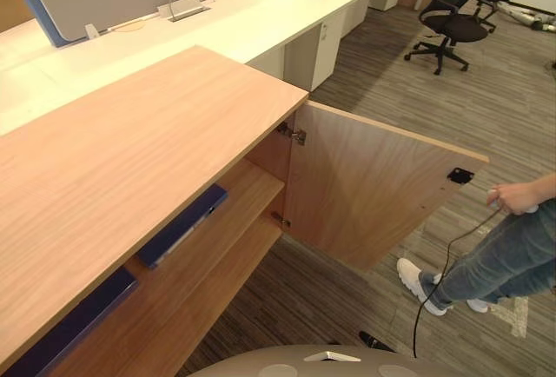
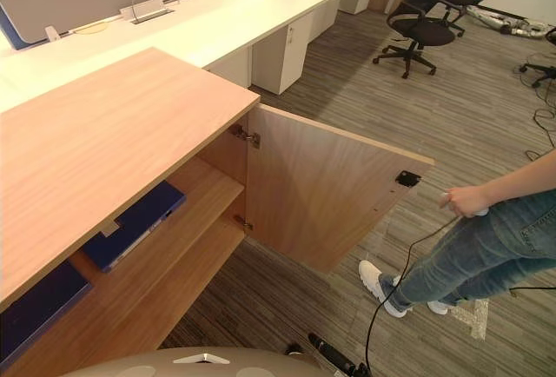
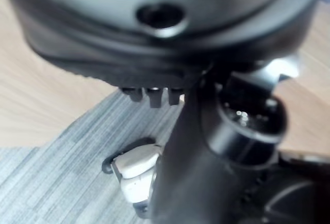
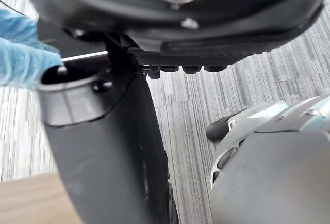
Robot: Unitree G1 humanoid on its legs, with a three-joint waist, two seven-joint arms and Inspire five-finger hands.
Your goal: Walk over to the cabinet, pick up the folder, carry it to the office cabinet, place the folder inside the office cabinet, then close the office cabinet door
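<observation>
In the left eye view we saw the office cabinet (image 1: 130, 151) with its door (image 1: 365, 195) swung wide. A dark blue folder (image 1: 184, 223) lay flat on the upper shelf (image 1: 252, 195), along the shelf's front edge toward its right, hinge end. A second folder (image 1: 69, 325) of the same colour lay at the shelf's left end, and we could not tell which was the task's own. A person (image 1: 508, 260) stood on the carpet (image 1: 365, 73) just beyond the door's free edge. The right eye view showed the same, with the hinges (image 2: 246, 136) and a black latch plate (image 2: 407, 178) near the door's outer corner. We judged the folder light, stiff and flat, its cover smooth and likely slippery, best pinched at the long edge facing the shelf's front. With it already shelved, the door remained to be shut. In the left wrist view the left hand (image 3: 154, 38) hung over carpet, holding nothing we could see; whether it was clenched or released we could not tell. The right wrist view showed the right hand (image 4: 206, 28) likewise.
</observation>
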